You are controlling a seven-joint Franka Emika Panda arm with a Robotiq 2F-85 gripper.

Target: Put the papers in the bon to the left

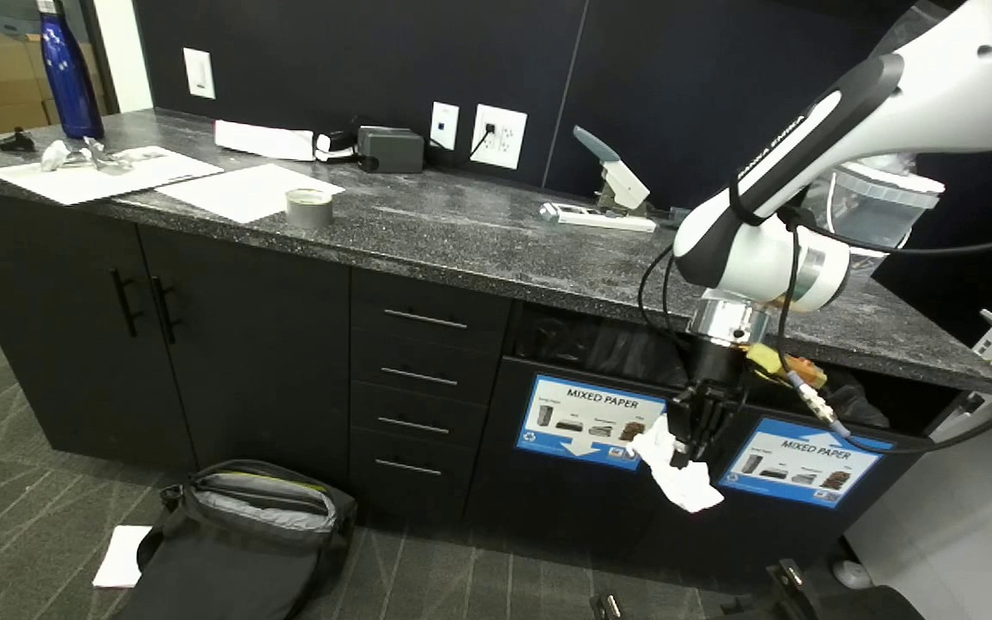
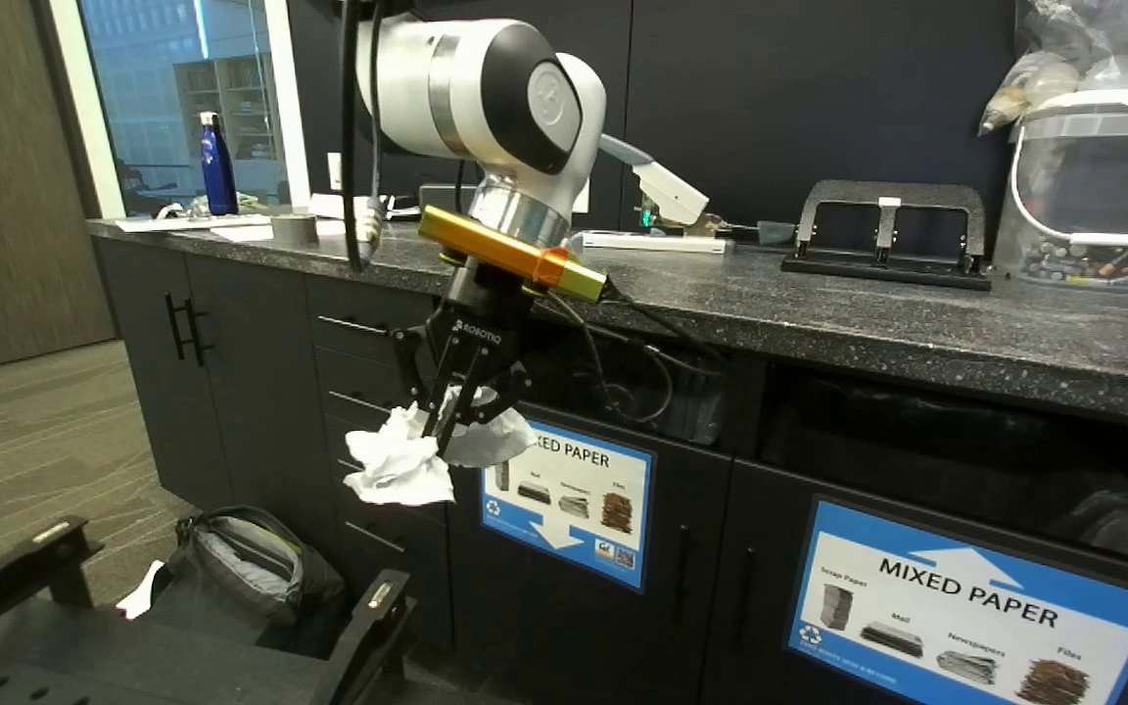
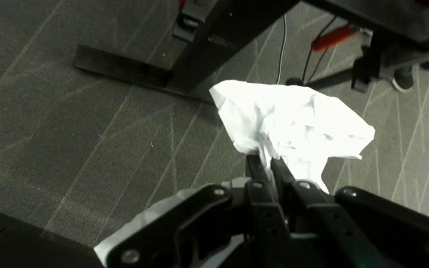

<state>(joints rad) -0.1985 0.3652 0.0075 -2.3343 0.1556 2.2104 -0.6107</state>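
My gripper [image 3: 266,160] is shut on a crumpled white paper [image 3: 304,123], which spreads out on both sides of the fingers. In both exterior views the gripper [image 1: 687,448] points down in front of the cabinet, with the paper [image 2: 402,460] hanging from it. Carpet shows beneath the paper in the wrist view. The left bon [image 1: 578,499] is a black compartment with a blue label and an open slot above its front. The gripper covers part of that label's surroundings. Smaller crumpled scraps [image 1: 74,157] lie at the counter's far left on flat sheets.
A like bin with a blue label [image 2: 975,607] stands to the right. The stone counter [image 1: 461,232] juts over both slots. On it are a tape roll [image 1: 309,209], a stapler [image 1: 621,185], a hole punch [image 2: 882,230] and a clear bucket [image 2: 1103,186]. A bag [image 1: 246,534] lies on the floor.
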